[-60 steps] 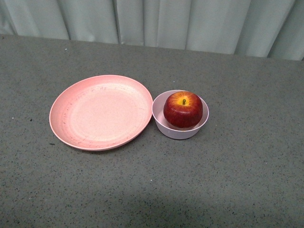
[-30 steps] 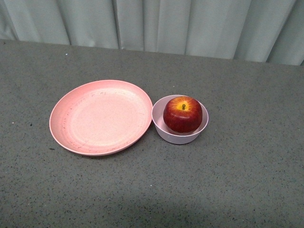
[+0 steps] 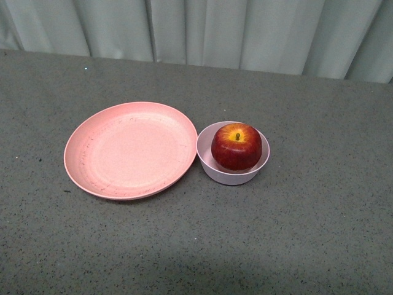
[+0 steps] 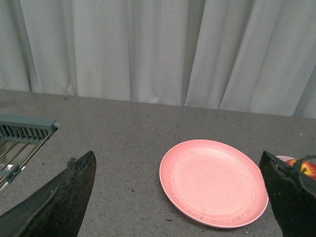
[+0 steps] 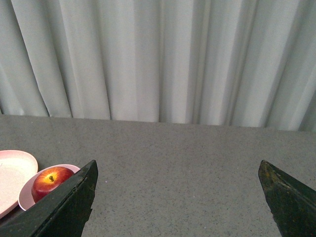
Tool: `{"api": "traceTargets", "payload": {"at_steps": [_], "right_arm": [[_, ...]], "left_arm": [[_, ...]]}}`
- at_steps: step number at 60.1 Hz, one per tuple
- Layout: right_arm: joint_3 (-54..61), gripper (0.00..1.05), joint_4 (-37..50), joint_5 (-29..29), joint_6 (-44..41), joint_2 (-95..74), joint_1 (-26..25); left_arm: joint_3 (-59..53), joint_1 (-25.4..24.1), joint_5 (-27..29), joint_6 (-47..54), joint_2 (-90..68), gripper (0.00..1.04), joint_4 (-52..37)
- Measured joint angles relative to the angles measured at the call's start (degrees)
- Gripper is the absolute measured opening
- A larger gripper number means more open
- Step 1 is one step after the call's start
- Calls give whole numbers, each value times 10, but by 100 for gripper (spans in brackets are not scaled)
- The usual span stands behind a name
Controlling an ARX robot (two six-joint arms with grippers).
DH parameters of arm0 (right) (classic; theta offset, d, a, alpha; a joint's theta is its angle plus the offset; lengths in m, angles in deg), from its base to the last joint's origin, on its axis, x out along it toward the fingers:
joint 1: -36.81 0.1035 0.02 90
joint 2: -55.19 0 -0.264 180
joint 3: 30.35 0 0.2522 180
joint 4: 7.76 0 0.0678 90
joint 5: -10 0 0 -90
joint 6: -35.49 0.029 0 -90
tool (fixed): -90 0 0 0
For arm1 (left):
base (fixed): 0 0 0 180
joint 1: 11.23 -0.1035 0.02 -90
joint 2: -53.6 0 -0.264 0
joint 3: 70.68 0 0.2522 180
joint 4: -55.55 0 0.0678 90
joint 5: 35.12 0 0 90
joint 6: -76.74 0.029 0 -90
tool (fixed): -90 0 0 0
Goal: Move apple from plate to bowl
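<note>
the apple [image 3: 237,146] sits in the bowl [image 3: 210,167], stem up, so the transfer looks done and what is left, by my reading, is only keeping both arms clear. the plate [image 3: 126,150] lies bare on the grey speckled bench [image 3: 307,233], its rim just beside the bowl's, perhaps touching.

neither arm shows in the front view. from the wrist views, the left tool [image 4: 180,197] hangs over the bench with its two dark fingers spread wide and nothing between them, the plate in front of it and the apple peeking past one finger. the right tool [image 5: 180,197] is likewise spread wide and empty, with the bowl and apple off beyond one finger; the bowl lies on the right arm's side of the plate, so that arm seems the nearer one.

the apple is round, glossy, dark red with a yellow-orange patch round the stem. the bowl is small, pale pink, sloping; the plate is wide, shallow, salmon, faintly speckled. pale curtain [image 3: 245,31] folds hang behind.
</note>
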Motion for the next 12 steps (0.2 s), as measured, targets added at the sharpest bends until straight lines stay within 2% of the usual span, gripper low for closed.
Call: {"api": "traceTargets", "payload": {"at_steps": [12], "right_arm": [[0,95,0,0,0,0,0]], "left_arm": [[0,0,0,0,0,98,0]]}}
